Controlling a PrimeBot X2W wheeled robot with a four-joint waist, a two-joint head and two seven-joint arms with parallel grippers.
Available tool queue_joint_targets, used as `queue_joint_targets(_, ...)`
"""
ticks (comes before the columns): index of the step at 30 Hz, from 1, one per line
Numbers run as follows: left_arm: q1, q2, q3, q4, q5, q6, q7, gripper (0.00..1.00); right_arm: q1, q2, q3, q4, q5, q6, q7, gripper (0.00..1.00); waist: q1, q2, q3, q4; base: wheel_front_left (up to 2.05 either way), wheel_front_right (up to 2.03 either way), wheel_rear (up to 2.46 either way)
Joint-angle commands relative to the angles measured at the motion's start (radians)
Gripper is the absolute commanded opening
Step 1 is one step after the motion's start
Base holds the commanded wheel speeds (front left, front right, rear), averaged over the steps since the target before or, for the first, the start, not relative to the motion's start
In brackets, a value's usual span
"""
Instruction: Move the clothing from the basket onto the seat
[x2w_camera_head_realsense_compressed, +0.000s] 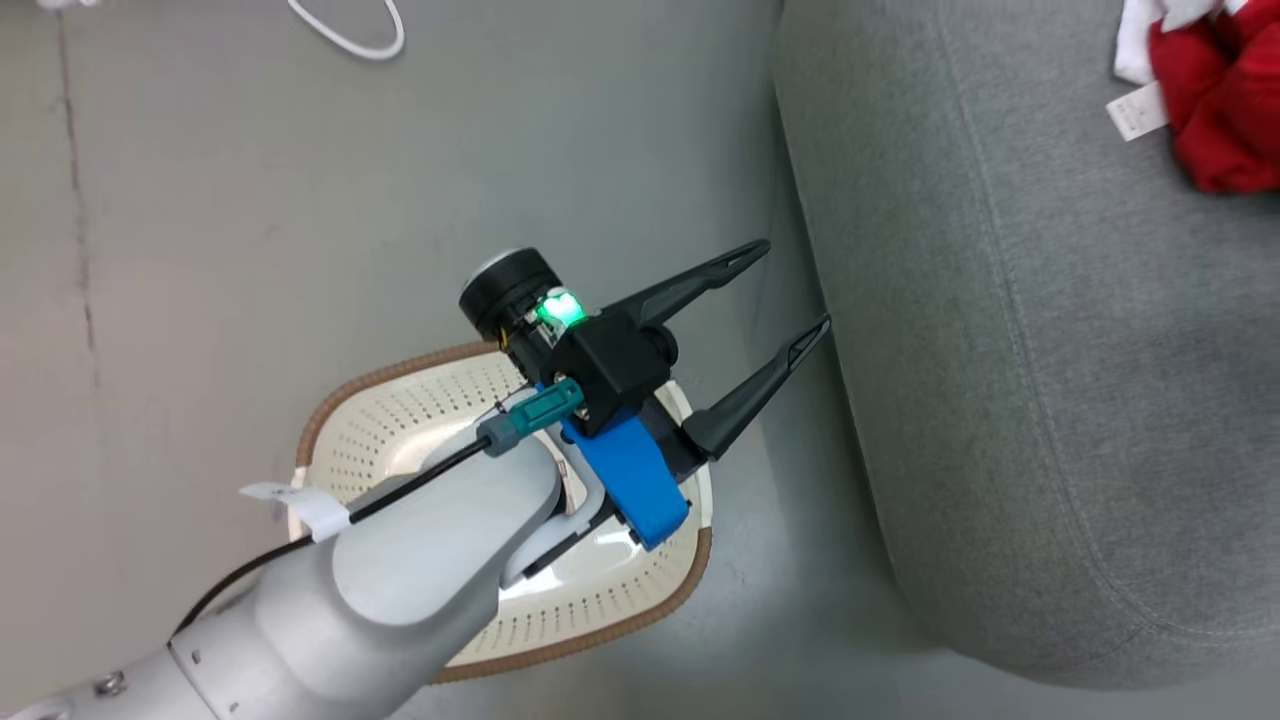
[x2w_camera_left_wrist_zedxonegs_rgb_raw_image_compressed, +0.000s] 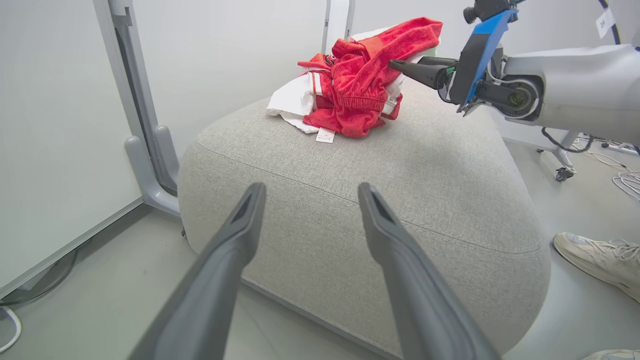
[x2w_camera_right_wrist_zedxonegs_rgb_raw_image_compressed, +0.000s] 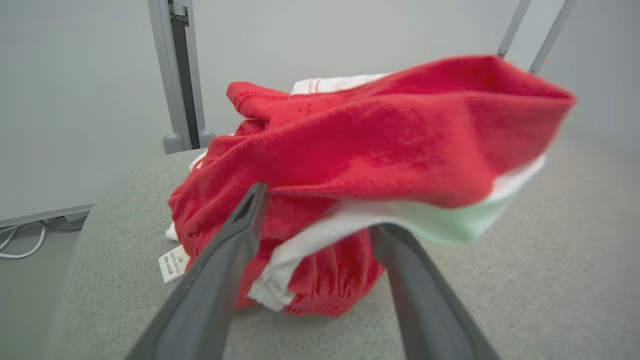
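The left gripper (x2w_camera_head_realsense_compressed: 795, 284) has its two dark fingers spread wide, with nothing between them. Directly under its wrist and forearm the basket (x2w_camera_head_realsense_compressed: 380, 382) stands on the grey floor. Just ahead of the fingertips begins the rounded side of the seat (x2w_camera_head_realsense_compressed: 1000, 400); I cannot tell if the tips touch it. Farther beyond the fingertips, on top of the seat, lies the clothing (x2w_camera_left_wrist_zedxonegs_rgb_raw_image_compressed: 360, 85), a crumpled red heap with white trim and a small white tag (x2w_camera_left_wrist_zedxonegs_rgb_raw_image_compressed: 325, 135) at its near edge. The right gripper (x2w_camera_right_wrist_zedxonegs_rgb_raw_image_compressed: 319, 207) is at that heap. Its fingers stand apart, and a red fold with a white hem is draped across their tips. Off to one side of the left gripper, past the seat's corner, a person's pale shoe (x2w_camera_left_wrist_zedxonegs_rgb_raw_image_compressed: 595, 260) rests on the floor.
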Motion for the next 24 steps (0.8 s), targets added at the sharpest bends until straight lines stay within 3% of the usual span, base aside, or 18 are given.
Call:
queue_joint_targets(1, 0.027, -0.005, 0.015, 0.003, 0.005, -0.001, -0.003, 1.00, 0.048, 0.006, -0.003, -0.018, 0.011, 0.000, 0.000, 1.00, 0.0000, 0.0000, -0.040, -0.016, 0.00, 0.00, 0.00)
queue_joint_targets(13, 0.231, -0.023, 0.135, 0.011, 0.026, -0.001, -0.002, 1.00, 0.375, 0.113, 0.033, -0.172, 0.027, 0.000, 0.000, 1.00, 0.0000, 0.0000, -0.231, 0.024, 0.00, 0.00, 0.00)
queue_joint_targets(24, 0.405, -0.032, 0.244, 0.010, 0.045, -0.001, -0.003, 1.00, 0.503, 0.169, 0.112, -0.298, 0.038, 0.000, 0.000, 1.00, 0.0000, 0.0000, -0.356, 0.088, 0.00, 0.00, 0.00)
